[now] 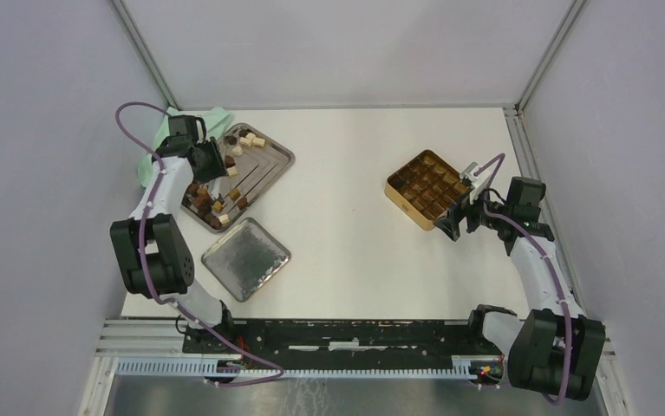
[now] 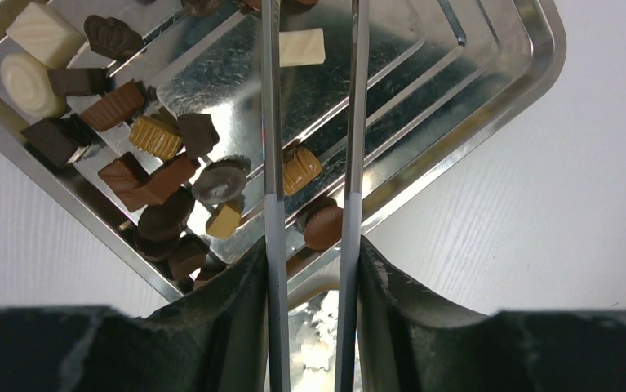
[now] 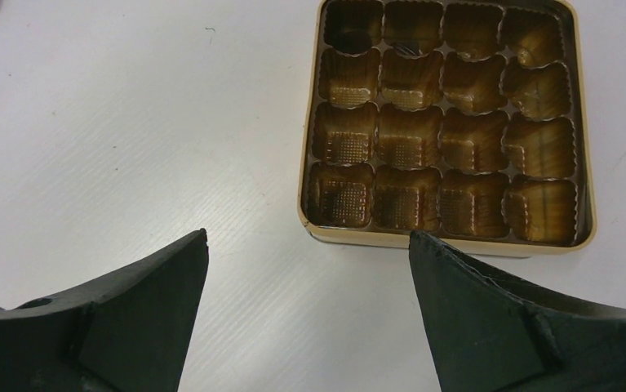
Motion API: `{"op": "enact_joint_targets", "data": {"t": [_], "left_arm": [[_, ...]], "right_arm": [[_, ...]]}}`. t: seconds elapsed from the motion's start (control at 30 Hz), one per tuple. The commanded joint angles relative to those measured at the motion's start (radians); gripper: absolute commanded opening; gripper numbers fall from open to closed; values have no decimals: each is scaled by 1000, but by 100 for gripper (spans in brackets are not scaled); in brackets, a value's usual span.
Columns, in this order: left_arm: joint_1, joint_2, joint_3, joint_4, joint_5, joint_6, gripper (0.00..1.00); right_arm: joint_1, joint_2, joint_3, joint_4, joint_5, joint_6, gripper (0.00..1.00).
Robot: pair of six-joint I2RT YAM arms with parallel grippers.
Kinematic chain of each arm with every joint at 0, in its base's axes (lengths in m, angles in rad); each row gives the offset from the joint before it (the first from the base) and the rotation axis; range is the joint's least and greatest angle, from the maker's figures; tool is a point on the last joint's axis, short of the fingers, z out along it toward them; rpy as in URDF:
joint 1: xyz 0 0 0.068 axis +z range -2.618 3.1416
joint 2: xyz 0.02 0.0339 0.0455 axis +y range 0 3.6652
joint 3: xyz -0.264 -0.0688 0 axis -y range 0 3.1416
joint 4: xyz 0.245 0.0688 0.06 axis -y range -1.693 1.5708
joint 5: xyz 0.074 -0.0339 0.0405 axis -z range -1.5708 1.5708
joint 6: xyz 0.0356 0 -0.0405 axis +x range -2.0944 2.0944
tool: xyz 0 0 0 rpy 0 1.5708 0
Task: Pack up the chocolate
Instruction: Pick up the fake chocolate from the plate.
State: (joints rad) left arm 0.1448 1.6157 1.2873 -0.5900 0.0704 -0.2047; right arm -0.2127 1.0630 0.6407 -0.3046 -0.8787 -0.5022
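Because the chocolate (image 2: 301, 167) in the metal tray (image 2: 472, 98) looks light, slick and easily marred, grip 1 piece gently across flat sides; the left gripper (image 2: 313, 33) sits part-spread, pinching metal tongs, the right gripper (image 3: 308, 234) wide apart.

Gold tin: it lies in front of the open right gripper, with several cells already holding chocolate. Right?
No. The gold tin does lie in front of the open right gripper, but the right wrist view shows all its cells empty.

Table (image 1: 337, 199): far tray (image 1: 270, 166), near tray (image 1: 244, 257), tin (image 1: 407, 203), cloth (image 1: 216, 116).
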Motion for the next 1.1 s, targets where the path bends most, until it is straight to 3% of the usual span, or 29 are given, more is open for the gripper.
{"op": "enact_joint_targets", "data": {"t": [0.0,0.33,0.9,1.07], "left_arm": [[6,39,72,38,-25,0,44],[7,108,97,29,-34,15,44],[-22,116,85,7,114,9,38],[-36,130,84,7,66,17,38]], "right_arm": [[18,16,7,7,21,-23,98],[38,30,7,7,36,-31,98],[39,28,5,1,47,-41,98],[39,28,5,-1,47,-42,98]]}}
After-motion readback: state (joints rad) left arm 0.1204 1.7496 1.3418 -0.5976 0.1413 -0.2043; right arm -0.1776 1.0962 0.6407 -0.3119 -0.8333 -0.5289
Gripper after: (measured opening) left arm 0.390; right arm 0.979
